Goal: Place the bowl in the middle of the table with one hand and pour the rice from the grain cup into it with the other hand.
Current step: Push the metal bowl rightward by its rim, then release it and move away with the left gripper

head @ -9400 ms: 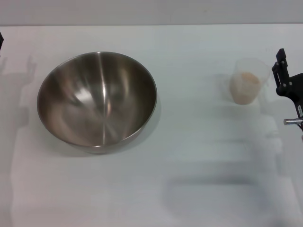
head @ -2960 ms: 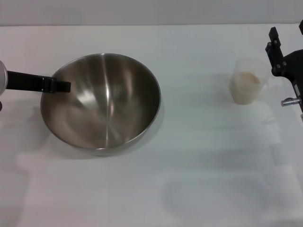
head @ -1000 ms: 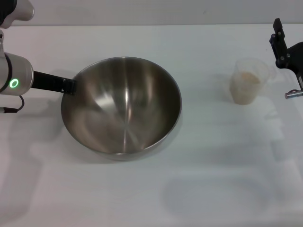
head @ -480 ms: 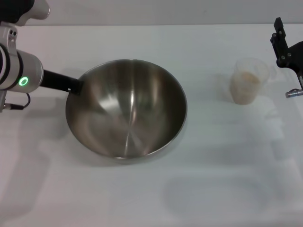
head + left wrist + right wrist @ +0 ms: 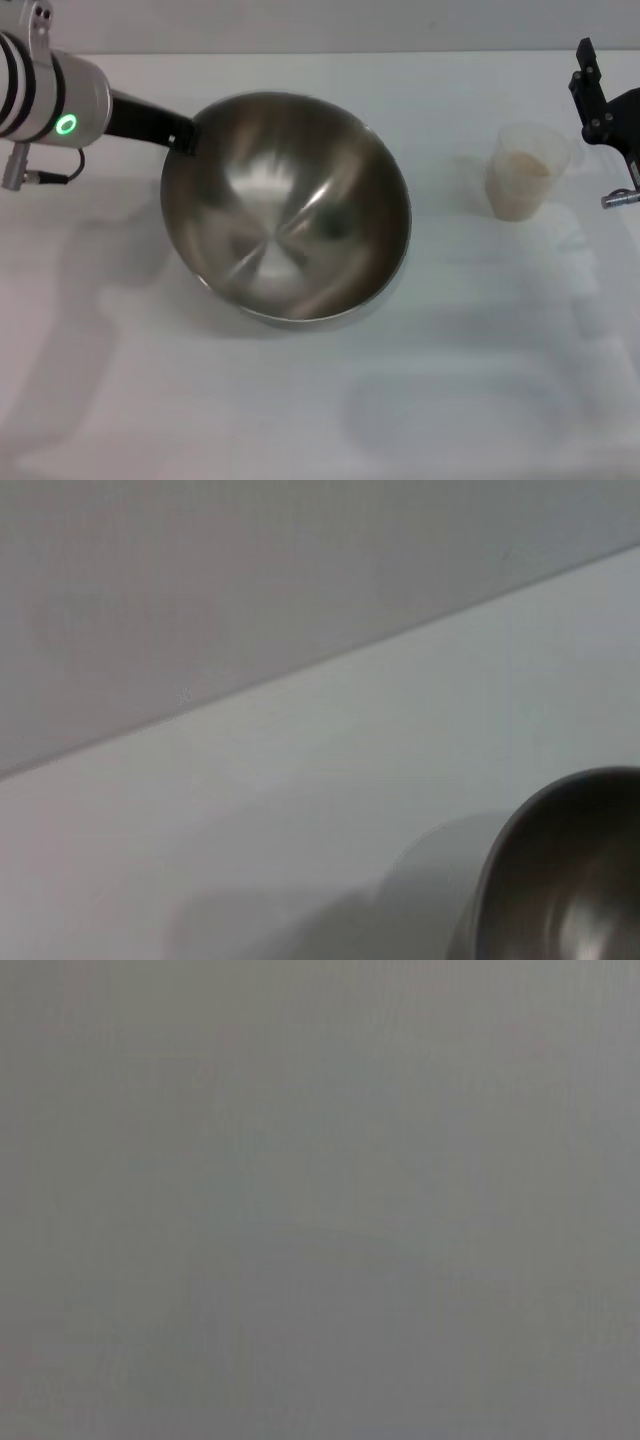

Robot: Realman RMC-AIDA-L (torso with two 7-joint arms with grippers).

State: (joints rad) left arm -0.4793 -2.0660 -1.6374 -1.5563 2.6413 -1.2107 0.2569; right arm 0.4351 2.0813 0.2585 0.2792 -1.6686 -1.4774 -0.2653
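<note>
White worktop [image 5: 300,420] carried the steel bowl [image 5: 285,205] centre-left: stiff, slick, thin rim, best pinched there. Left hand [image 5: 182,137] gripped its upper-left rim. Grain cup [image 5: 522,172] of rice [image 5: 520,180], light, tippy, upper right; right hand [image 5: 600,100] beside it, part open and empty.

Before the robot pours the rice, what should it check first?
1. Bowl near the middle of the table: ok, roughly.
2. Bowl sitting flat: not ok, it looks tipped.
3. Left end effector holding the bowl's rim: ok, it is closed on the rim.
4. Grain cup upright with rice inside: ok.
5. Right end effector holding the cup: not ok, it is beside the cup, apart from it.
</note>
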